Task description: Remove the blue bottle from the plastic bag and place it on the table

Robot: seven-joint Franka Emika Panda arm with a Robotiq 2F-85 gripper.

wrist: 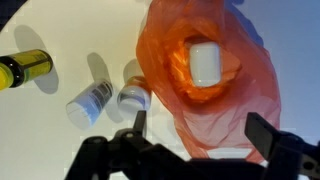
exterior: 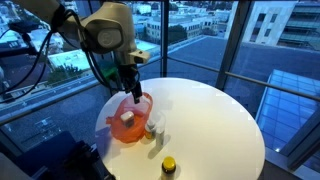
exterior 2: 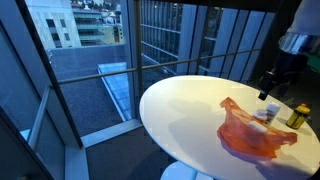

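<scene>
Your arm comes down from above, wrist near vertical, hand [exterior: 130,88] over the orange plastic bag [wrist: 160,55] on the round white surface [exterior: 215,120]. Hand spread wide, fingers [wrist: 138,122] above the bag, gripping nothing; no contact with the plastic. Bottle [wrist: 205,62] lies inside the bag, pale-looking. Two white bottles [wrist: 90,103] and a yellow bottle [wrist: 25,68] beside the bag.

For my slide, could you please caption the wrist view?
Open gripper poised over orange plastic bag containing a white bottle.
</scene>
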